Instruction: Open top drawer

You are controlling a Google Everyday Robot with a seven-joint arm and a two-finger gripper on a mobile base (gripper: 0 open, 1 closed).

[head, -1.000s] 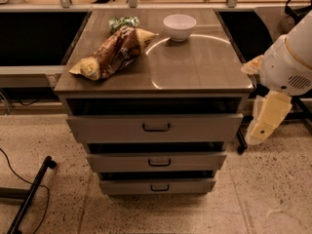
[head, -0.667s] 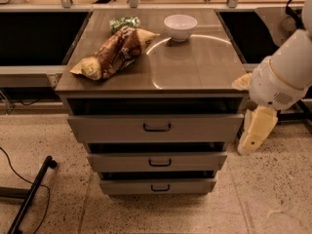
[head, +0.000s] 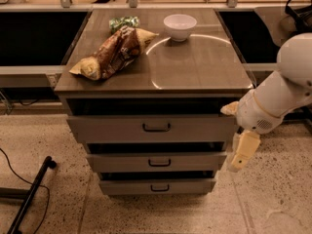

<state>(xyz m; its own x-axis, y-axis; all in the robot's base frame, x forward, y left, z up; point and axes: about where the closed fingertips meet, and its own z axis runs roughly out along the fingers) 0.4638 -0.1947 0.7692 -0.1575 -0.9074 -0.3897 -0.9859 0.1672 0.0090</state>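
A: Quick one, L to R. Anything shift on the cabinet?

B: No. The chip bag (head: 114,52) & green packet (head: 123,22) lay on the cabinet top (head: 195,72) same as a sec before. The white bowl (head: 179,26) at the back hadn't moved either. The top drawer (head: 107,129) sat where it was: uppermost of three fronts, dark gap above it, black handle (head: 156,127) centred & untouched. Its front hadn't come out any further vs the lower drawers (head: 122,162).

A: So the change was all on the arm (head: 278,101)?

B: Yep. The gripper (head: 240,161) had dropped & swung in toward the cabinet over approx. the last sec. Before, it hung higher & further out to the view's right, level w/ the top drawer front. At this point it hung just beside the cabinet's right-hand front corner, about level w/ the gap between the top & middle fronts.

A: Open or closed?

B: Open. It pointed down & both fingers showed, spread wide.

A: Meaning for the task?

B: My read: approach only, pull not begun. It was well off to the side of the handle & a bit below, touching nothing I could see. It'd need to come across in front of the drawer & up to the handle before any pull. Risk, imo: clipping the drawer's right end on the way.
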